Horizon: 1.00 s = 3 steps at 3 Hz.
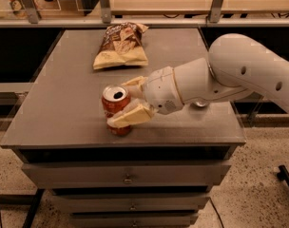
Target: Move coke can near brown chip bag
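One coke can (112,106) is standing near the front of the table (63,103). One brown chip bag (120,46) is lying at the far side. One white arm (239,70) is reaching in from the right, and it is carrying one gripper (120,102) at the can. The gripper is showing two fingers (135,115), one at the near side of the can and one on the far side. One table is holding everything, and three drawers (87,175) are sitting under its top.
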### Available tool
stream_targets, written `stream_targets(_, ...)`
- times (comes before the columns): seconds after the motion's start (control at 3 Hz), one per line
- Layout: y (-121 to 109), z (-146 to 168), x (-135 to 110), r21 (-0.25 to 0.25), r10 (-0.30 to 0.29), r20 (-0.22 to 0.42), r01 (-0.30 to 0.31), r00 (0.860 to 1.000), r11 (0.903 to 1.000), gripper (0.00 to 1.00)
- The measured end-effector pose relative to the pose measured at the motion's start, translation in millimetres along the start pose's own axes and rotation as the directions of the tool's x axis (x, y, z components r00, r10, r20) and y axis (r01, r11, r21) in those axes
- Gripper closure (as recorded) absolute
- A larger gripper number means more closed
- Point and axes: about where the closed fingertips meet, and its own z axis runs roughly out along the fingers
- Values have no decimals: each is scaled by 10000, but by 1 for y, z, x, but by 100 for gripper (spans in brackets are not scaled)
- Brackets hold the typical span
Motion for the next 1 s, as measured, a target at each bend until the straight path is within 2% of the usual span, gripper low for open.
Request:
stream_targets(0.67,2,3,-3,-59,-55,-10,55,10000,10000,87)
stream_targets(1.0,-2,3,-6,-52,-240,-44,239,9997,9997,100)
